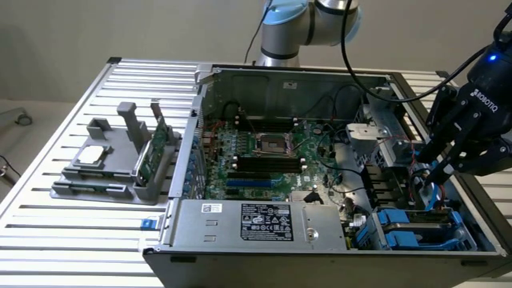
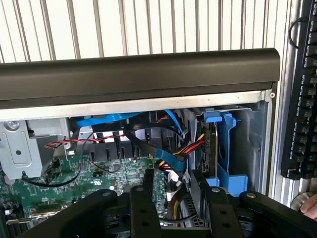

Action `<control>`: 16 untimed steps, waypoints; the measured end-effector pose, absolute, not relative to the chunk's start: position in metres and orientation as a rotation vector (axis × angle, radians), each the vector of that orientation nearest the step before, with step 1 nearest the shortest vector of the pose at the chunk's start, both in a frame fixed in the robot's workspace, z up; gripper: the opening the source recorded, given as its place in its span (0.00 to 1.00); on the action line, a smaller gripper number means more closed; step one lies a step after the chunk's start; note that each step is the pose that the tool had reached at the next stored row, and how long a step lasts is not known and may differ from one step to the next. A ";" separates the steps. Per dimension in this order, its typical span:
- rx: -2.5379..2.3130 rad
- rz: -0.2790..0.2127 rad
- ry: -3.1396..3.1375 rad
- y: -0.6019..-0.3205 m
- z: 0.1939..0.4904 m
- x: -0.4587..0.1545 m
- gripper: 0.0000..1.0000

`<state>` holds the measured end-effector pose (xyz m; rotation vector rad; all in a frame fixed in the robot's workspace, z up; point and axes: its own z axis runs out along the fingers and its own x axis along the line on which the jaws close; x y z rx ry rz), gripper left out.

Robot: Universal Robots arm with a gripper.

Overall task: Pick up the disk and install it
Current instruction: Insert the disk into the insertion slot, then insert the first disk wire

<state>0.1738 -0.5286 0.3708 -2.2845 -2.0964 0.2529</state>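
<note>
The disk (image 1: pixel 419 218) lies in the drive bay at the near corner of the open computer case (image 1: pixel 240 75), on the exterior view's right. Its grey metal shows between the blue carrier rails. In the wrist view the blue carrier frame (image 2: pixel 225 144) stands edge-on in the bay, by the case's dark rim. My gripper (image 1: pixel 445 173) hangs just above the bay with its black fingers (image 2: pixel 143 203) apart and nothing between them. It is open and clear of the disk, and a bundle of coloured cables (image 2: pixel 173 158) runs between the fingers and the carrier.
A grey fixture (image 1: pixel 108 180) on the slatted table holds a small silver chip (image 1: pixel 90 155) and a green circuit card (image 1: pixel 148 157). The power supply (image 1: pixel 256 222) and motherboard (image 1: pixel 264 156) fill the case. A keyboard (image 2: pixel 301 99) and a person's hand (image 2: pixel 310 206) lie beside the case.
</note>
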 end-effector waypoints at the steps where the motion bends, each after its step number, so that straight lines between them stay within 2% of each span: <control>1: -2.284 0.253 -2.096 -0.529 0.371 0.174 0.43; 16: -2.285 0.252 -2.097 -0.528 0.370 0.176 0.43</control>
